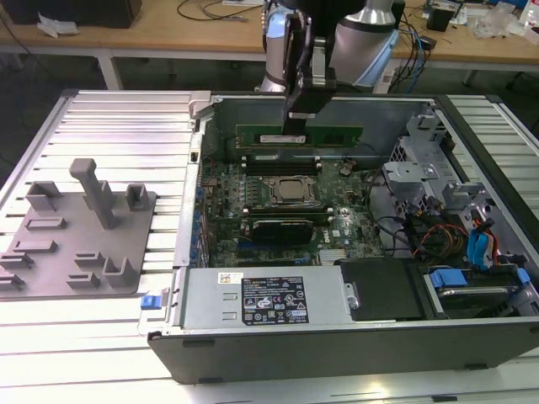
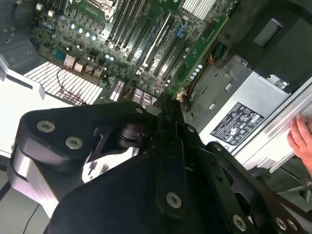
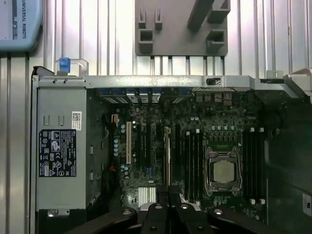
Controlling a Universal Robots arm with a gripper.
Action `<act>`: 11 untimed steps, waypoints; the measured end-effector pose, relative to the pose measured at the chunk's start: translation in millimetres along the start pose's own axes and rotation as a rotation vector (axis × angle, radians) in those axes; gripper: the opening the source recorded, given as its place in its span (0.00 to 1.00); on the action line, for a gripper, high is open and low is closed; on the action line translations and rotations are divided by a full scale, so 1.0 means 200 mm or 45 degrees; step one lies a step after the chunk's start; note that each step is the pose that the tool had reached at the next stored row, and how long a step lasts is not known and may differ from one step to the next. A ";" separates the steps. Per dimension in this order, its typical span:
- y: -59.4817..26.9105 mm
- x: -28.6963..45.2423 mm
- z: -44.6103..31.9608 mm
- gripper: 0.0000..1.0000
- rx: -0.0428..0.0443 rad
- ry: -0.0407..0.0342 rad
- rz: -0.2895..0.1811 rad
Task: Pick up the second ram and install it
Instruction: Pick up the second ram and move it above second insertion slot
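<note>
The second ram, a long green stick, hangs level above the rear of the motherboard in the open computer case. My gripper is shut on its middle from above. In the first wrist view the ram shows edge-on as a thin line running out from my gripper, over the black memory slots beside the silver CPU. In the exterior view the CPU lies just in front of the held stick. The dark gripper also appears in the second wrist view.
The silver power supply runs along the case's front. Drive cages and cables fill the exterior view's right. A wider black card sits in front of the CPU. A grey fixture plate lies left of the case. A hand rests at the case edge.
</note>
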State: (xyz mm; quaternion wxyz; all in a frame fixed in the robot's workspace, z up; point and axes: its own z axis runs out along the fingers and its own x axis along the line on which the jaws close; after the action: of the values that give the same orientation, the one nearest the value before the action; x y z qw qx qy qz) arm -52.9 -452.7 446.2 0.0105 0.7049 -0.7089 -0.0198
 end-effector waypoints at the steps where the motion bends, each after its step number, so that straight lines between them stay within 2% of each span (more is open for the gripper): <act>1: -0.001 0.000 0.011 0.09 0.000 -0.0011 0.000; 5: -0.004 0.001 0.056 0.09 0.000 -0.0030 0.000; 11: -0.012 0.001 0.088 0.09 -0.001 -0.0040 0.000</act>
State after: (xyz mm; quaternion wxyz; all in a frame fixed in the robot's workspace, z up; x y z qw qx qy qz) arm -51.3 -452.8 428.5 0.0097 0.7049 -0.7089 -0.0212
